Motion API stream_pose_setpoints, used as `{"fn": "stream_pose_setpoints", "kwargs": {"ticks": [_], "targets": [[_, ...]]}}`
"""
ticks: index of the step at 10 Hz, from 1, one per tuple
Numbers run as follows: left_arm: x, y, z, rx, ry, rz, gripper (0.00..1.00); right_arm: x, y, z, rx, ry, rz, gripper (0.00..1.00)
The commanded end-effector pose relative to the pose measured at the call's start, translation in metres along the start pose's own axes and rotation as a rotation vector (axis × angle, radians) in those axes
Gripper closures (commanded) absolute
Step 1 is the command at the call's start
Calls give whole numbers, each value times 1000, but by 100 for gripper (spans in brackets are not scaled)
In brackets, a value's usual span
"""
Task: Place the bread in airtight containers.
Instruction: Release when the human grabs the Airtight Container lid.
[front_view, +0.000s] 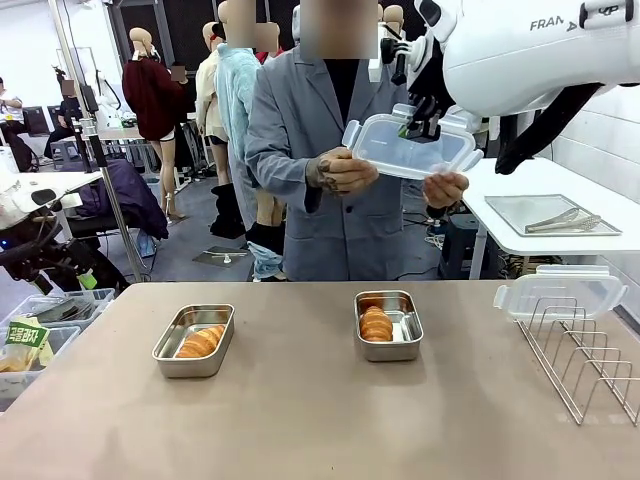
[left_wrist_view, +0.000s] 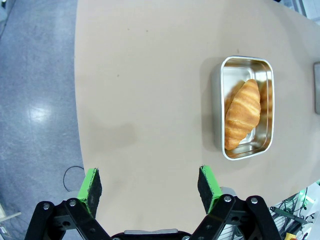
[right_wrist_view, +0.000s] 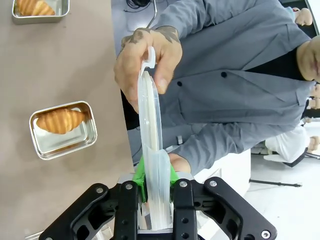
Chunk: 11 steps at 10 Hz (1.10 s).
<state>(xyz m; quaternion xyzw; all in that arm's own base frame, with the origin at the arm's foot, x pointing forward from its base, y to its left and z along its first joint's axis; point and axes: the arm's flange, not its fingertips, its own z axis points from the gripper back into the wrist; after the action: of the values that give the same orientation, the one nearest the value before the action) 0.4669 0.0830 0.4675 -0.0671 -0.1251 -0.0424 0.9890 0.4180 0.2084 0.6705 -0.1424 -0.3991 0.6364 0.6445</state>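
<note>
Right hand (right_wrist_view: 156, 178): clamped a clear lid (front_view: 410, 150); person (front_view: 300, 130) held its far end. Left hand (left_wrist_view: 150, 182): stood open, empty, above worktop (left_wrist_view: 140, 100); roll (left_wrist_view: 243, 114) lay in steel box (left_wrist_view: 247, 68) ahead-right.

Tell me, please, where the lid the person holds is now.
In the front view, the clear lid hangs beyond the table's far edge, right of centre, pinched by the right gripper and held in the person's hands.

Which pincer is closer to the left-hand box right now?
Left. The left pincer hangs open over the table beside that box; the right pincer is raised at the far side, shut on a lid a hand also holds.
</note>
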Motion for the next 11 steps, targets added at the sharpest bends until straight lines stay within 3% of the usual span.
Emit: {"fn": "stream_pose_setpoints", "kwargs": {"ticks": [1,3,6,8,9,11], "targets": [[-1,1,1,23,6,7,0,-4,3,-3,11,-21,2,100],[-1,1,1,23,6,7,0,-2,0,7,4,18,7,100],[-1,1,1,23,6,7,0,-32,-9,42,90,103,-6,48],[-1,1,1,23,6,7,0,-72,-11,57,161,139,27,12],[-1,1,1,23,6,7,0,-91,-10,56,207,162,27,0],[-1,1,1,23,6,7,0,-118,-15,48,231,153,-25,0]]}}
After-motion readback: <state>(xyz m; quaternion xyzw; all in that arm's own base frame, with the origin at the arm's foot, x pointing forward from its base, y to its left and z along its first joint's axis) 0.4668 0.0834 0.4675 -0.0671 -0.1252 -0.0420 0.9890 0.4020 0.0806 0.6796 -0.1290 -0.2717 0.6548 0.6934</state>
